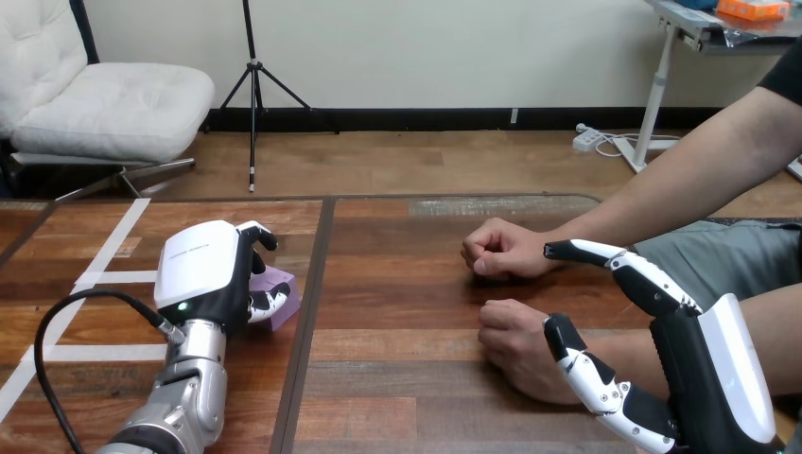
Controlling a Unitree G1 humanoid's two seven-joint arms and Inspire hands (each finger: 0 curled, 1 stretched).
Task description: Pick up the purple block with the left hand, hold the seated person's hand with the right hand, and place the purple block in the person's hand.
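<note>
Your left hand (pixel 203 274) sits low over the left half of the table (pixel 407 407), its fingers and thumb curled down around the purple block (pixel 282 301). The block shows at the hand's right edge, just left of the dark seam (pixel 307 359) that splits the tabletop. You cannot tell whether the block rests on the wood or is lifted clear of it. White tape (pixel 99 274) runs in lines across the boards to the left of that hand, close to your forearm. On the right half, the person has two loosely closed hands on the table. The person's farther hand (pixel 501 248) is a fist, and the person's nearer hand (pixel 511 340) lies knuckles up in front of it. Your right hand (pixel 705 378) comes in above the nearer wrist with its fingers (pixel 605 253) stretched out straight, reaching over that forearm toward the farther fist. The thumb (pixel 591 374) is in the air well above the wrist. That hand is spread, not closed around anything. The farther fist sits on the table, well below your fingertips.
</note>
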